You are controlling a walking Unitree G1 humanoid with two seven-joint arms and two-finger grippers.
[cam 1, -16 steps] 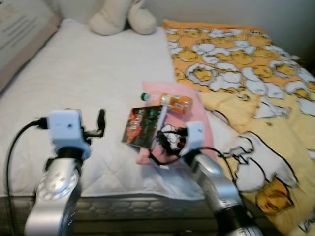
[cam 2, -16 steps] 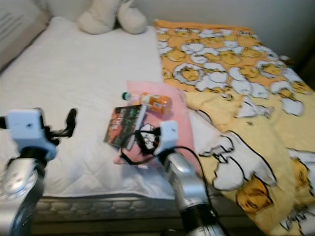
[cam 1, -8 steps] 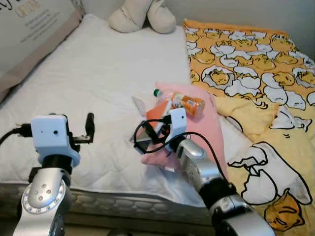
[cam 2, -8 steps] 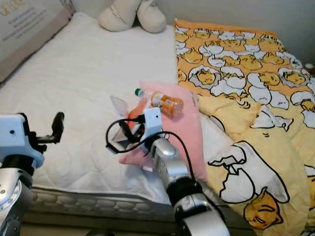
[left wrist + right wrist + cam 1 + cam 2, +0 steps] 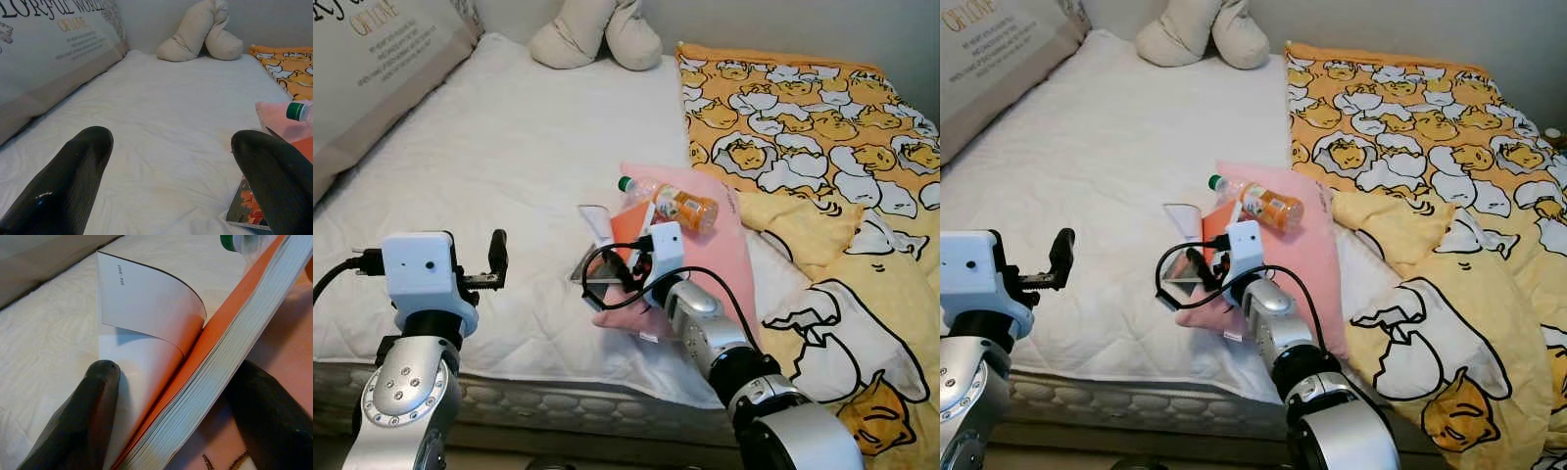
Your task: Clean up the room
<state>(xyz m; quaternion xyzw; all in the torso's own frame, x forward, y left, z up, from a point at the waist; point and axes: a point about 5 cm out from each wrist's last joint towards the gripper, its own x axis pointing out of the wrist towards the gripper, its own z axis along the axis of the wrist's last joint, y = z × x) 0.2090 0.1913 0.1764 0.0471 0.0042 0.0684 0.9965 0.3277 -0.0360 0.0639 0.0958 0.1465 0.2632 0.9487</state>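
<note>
Our left tool hovered spread over the bed at about eight o'clock. Toward centre, our right tool straddled the book on the pink pillow, fingers apart, cover flapping open. We judged pickup underway; next, closing squarely on the pages.

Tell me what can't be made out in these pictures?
- Book cover: head views, hidden by the right pincer and its cable.
- Pillow wording: cut off by the frame edge.
- Bottle label: too small to read.
- Bottle's body: right wrist view, cut off by the frame.
</note>
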